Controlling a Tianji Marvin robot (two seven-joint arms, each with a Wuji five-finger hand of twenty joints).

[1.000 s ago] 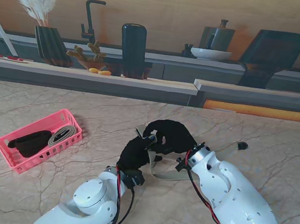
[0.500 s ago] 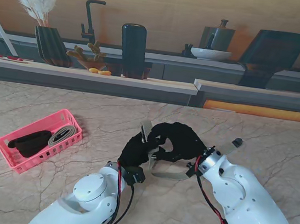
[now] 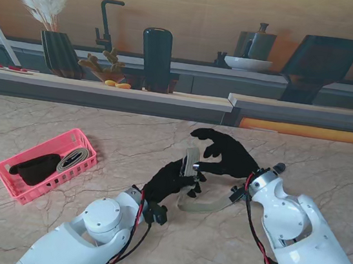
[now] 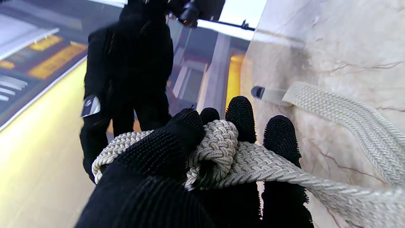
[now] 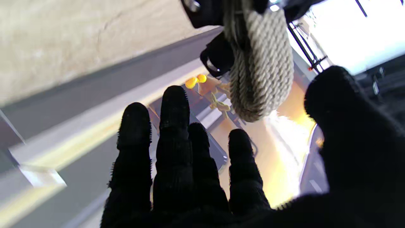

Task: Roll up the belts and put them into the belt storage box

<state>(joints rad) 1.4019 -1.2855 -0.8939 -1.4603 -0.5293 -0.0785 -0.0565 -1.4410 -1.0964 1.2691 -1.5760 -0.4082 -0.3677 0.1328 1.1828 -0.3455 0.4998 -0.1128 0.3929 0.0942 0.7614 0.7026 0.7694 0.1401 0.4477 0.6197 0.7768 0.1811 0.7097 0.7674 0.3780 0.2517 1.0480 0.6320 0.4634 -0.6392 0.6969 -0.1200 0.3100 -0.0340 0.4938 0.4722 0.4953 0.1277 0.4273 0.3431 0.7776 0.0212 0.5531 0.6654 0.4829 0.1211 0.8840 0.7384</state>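
Left hand (image 3: pixel 170 182) in black knit glove, fingers (image 4: pixel 242 117) clenched round a cream braided belt (image 3: pixel 203 204) — coarse woven cord, bunched in the grip, tail looping flat across veined marble table (image 3: pixel 130 136), right hand (image 3: pixel 225 155) raised just beside, fingers (image 5: pixel 174 104) spread, gripping nothing, pink lattice plastic storage box (image 3: pixel 8 172) well apart at left — holding a rolled belt (image 3: pixel 73 157).

Left hand (image 3: pixel 168 182) in black glove grips rolled end of cream woven belt (image 3: pixel 190 162); right hand (image 3: pixel 225 155) in black glove hovers just beyond it, fingers spread, blocking path ahead of left fingertips. Loose belt loop (image 3: pixel 203 204) lies on marble table (image 3: pixel 123 138) between both wrists, closing gap there. Left of left hand: bare marble, open run to pink plastic slatted basket (image 3: pixel 19 192), well apart. Basket already holds dark roll (image 3: pixel 34 168) and grey rolled belt (image 3: pixel 73 158). Right of right hand: belt's dark-tipped end on table.
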